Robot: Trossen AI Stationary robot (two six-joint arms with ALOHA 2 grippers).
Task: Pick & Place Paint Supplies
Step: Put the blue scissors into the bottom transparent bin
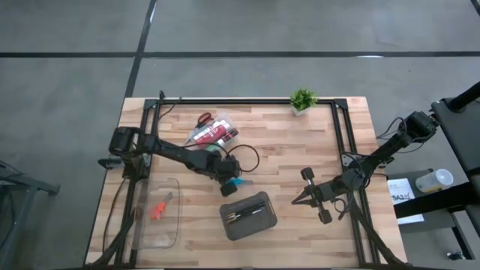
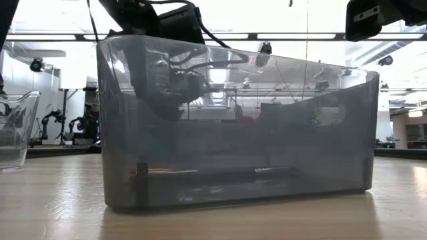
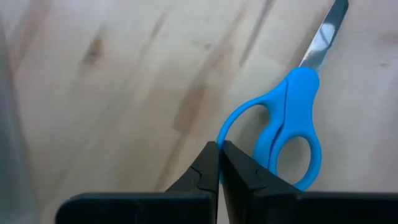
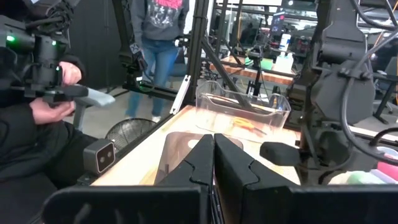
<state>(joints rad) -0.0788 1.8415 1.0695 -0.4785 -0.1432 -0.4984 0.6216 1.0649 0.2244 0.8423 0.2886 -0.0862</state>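
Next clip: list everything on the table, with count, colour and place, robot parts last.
blue scissors: one, blue handles, mid-table, a handle loop pinched by the left pincer.
red scissors: one, red handles, far side, beside the clear box of tubes.
orange scissors: one, orange, inside the clear tray.
clear box of tubes: one, red and white contents, far left-centre.
clear tray: one, transparent, near left corner.
dark grey case: one, open, near centre, thin brushes inside.
potted plant: one, green, far edge.
left pincer: shut on the blue scissors.
right pincer: shut, holding nothing, right of the case.
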